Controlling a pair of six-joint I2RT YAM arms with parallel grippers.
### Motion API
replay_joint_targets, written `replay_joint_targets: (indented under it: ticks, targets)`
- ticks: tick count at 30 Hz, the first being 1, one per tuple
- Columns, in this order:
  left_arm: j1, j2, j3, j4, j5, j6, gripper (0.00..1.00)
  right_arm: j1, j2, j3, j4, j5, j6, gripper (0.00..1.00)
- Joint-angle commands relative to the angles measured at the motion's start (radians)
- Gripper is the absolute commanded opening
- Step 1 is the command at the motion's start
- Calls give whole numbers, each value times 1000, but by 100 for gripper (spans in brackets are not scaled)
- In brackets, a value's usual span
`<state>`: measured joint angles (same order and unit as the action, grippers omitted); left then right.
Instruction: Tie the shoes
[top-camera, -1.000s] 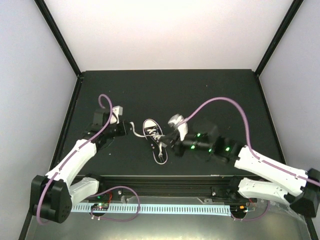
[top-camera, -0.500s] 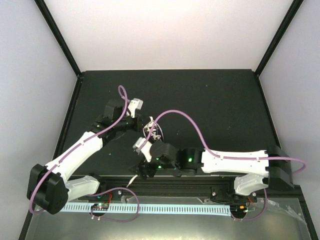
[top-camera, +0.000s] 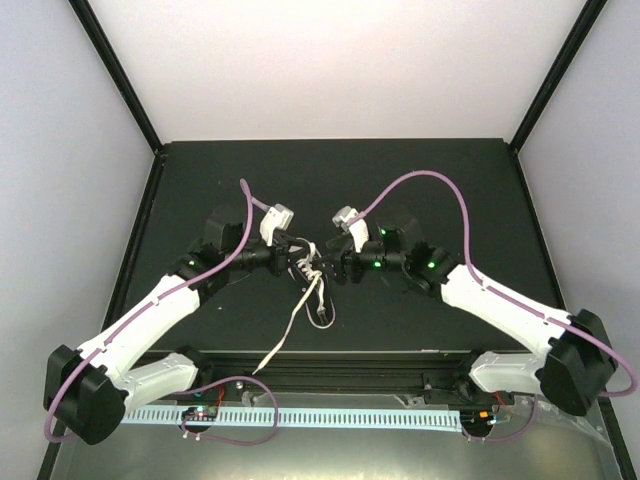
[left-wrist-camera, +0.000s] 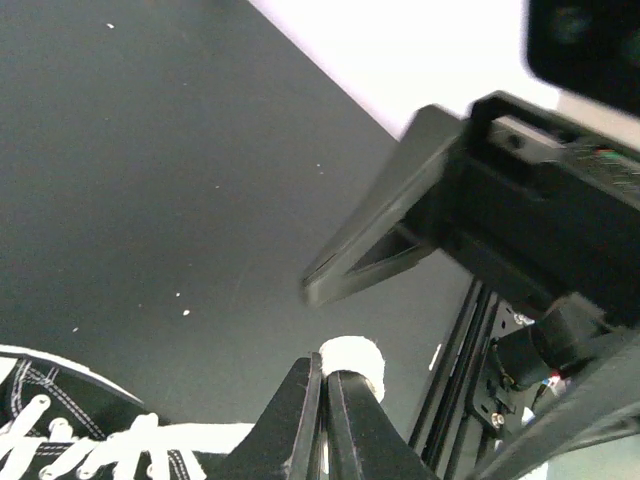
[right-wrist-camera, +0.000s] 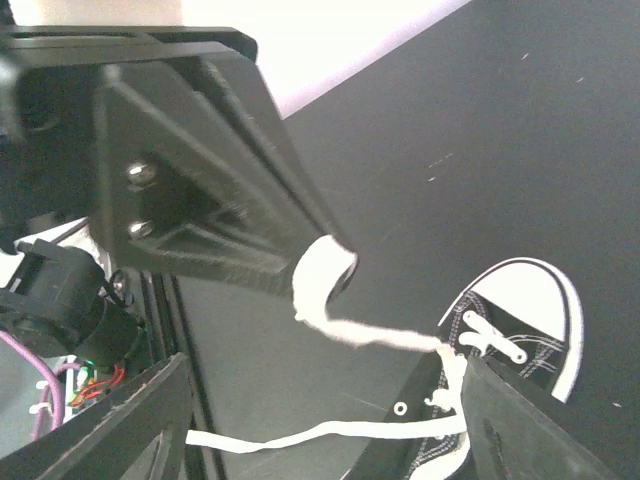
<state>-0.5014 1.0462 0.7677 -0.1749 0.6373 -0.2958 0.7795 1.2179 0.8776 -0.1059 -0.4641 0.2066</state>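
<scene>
The black sneaker (top-camera: 308, 262) with its white toe cap (right-wrist-camera: 528, 290) lies in the middle of the black table, partly covered by both grippers in the top view. My left gripper (left-wrist-camera: 325, 368) hovers at its left side, shut on a short loop of white lace (left-wrist-camera: 352, 358) that runs taut back to the eyelets (right-wrist-camera: 375, 338). My right gripper (right-wrist-camera: 325, 370) faces it from the right, open, its fingers (right-wrist-camera: 110, 430) straddling that taut strand and the shoe's edge without touching the lace. A second long lace (top-camera: 290, 325) trails loose toward the near edge.
A black rail (top-camera: 330, 357) runs along the near table edge, where the loose lace end (top-camera: 266, 364) lies across it. Purple cables (top-camera: 440, 185) arch over both arms. Black posts (top-camera: 130, 100) and pale walls close in the table's sides and back.
My right arm has swung from low at the front-left back to the shoe's right side, with its jaws now open. My left gripper has stayed shut on the lace, moving over the shoe.
</scene>
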Motion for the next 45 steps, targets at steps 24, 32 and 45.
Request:
replay_joint_targets:
  ticks: [24,32,45]
  targets:
    - [-137,-2,-232,73,-320,-121,56,-16,-100,-106,86,285,-20,2]
    - [-223,104,-284,50,-425,-168,43,-16,-105,-140,105,274,24,2]
    - [-239,304,-215,46,-478,-152,21,-17,-113,-140,89,287,18,2]
